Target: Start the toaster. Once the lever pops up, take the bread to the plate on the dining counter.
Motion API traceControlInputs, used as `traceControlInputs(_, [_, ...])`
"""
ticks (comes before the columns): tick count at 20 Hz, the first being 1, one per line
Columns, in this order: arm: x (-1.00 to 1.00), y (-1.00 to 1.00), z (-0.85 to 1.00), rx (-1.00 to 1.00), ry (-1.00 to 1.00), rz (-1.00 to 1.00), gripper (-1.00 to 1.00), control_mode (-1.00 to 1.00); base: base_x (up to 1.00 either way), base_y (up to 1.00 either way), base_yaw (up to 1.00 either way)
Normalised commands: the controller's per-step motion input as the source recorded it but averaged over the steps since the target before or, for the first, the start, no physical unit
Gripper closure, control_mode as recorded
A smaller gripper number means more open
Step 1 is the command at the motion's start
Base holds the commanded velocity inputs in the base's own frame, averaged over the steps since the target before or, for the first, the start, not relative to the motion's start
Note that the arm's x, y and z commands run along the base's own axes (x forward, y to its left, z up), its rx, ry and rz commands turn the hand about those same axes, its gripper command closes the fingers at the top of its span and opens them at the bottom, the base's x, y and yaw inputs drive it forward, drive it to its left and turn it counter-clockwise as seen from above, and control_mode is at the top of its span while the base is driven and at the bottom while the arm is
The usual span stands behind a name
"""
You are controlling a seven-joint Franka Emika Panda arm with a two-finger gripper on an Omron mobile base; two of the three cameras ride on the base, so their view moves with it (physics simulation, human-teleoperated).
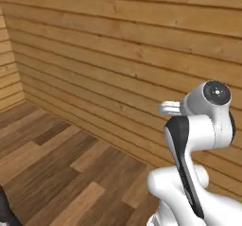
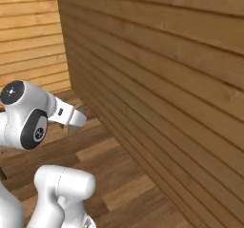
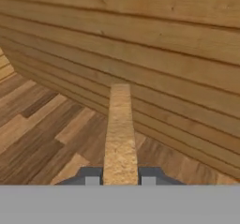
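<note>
Horizontal tan wood-plank wall [image 1: 118, 45] spans bg, w/ a corner at far left in left base view. Brown wood-plank floor [image 1: 56, 173] below it. White Franka arm w/ dark joints [image 1: 198, 140] raised, hand aimed toward wall. Small flat tan-brown bread slice [image 3: 120, 134] seen edge-on in hand view, between the two dark finger tips [image 3: 92, 176], above floor. Jaws [image 3: 120, 178] pinching the slice, one tip each side.

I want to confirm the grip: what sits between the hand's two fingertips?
The bread, seen edge-on in the hand view, fills the gap between the fingertips of the hand.
</note>
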Motion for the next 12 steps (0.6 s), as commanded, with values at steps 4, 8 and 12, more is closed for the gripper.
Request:
traceControlInputs(4, [0.0, 0.0, 0.0, 0.0, 0.0, 0.0, 1.0, 1.0, 1.0, -0.07, 0.78])
traceControlInputs(8, [0.0, 0.0, 0.0, 0.0, 0.0, 0.0, 1.0, 1.0, 1.0, -0.28, 0.8])
traceControlInputs(12, [0.0, 0.0, 0.0, 0.0, 0.0, 0.0, 1.0, 1.0, 0.95, -0.22, 0.85])
